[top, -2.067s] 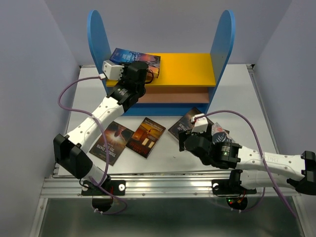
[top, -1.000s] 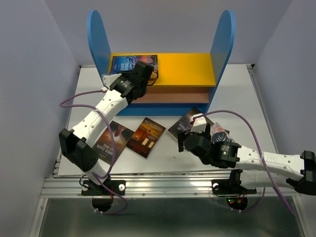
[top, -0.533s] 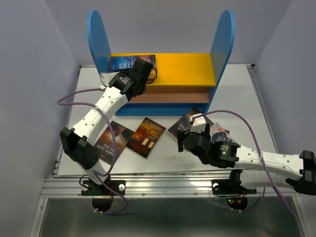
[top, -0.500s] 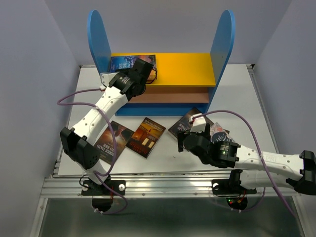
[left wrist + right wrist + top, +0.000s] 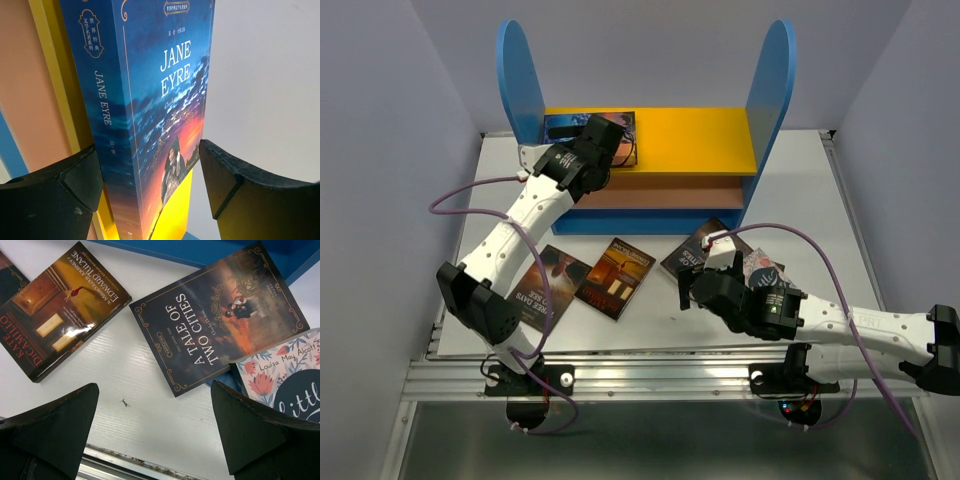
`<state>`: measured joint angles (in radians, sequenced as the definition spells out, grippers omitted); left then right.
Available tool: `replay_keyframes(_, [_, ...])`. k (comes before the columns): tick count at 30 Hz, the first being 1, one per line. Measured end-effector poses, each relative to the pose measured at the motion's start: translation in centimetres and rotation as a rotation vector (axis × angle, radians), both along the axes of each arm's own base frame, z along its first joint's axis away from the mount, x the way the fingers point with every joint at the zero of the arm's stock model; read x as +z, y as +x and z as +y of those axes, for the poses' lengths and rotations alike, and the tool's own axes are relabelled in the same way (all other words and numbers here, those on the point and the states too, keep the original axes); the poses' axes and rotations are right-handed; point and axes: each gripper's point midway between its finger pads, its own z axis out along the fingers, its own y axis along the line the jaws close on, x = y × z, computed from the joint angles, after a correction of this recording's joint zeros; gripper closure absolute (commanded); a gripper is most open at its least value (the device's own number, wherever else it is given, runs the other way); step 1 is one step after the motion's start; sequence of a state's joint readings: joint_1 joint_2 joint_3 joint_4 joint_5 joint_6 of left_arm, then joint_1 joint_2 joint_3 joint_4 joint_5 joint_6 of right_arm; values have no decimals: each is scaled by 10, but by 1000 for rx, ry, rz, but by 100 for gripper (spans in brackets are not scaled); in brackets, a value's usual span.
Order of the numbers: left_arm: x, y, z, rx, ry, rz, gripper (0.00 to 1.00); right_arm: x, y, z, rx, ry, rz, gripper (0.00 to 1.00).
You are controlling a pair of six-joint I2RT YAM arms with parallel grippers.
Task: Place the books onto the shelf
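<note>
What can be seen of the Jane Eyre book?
The Jane Eyre book is a glossy paperback, its cover dark blue sky fading to orange sunset with a figure, white title on cover and spine. It lies flat at the left end of the yellow board, between the left gripper's open fingers.

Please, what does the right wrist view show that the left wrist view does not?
Only the right wrist view: books lying flat, among them the Edward Tulane book, A Tale of Two Cities and a floral one. Only the left wrist view: Jane Eyre on the yellow top board, between the left gripper's parted fingers. Both: blue of the shelf, and dark fingers spread apart; the right gripper's hold nothing.
</note>
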<state>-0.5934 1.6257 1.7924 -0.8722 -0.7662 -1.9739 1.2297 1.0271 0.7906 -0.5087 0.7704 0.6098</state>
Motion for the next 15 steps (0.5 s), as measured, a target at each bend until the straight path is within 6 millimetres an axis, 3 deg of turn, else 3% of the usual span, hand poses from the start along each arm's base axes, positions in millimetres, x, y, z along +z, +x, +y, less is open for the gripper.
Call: replay_keyframes(15, [7, -23, 2, -95, 36, 49, 16, -1, -3, 4, 23, 8, 15, 0])
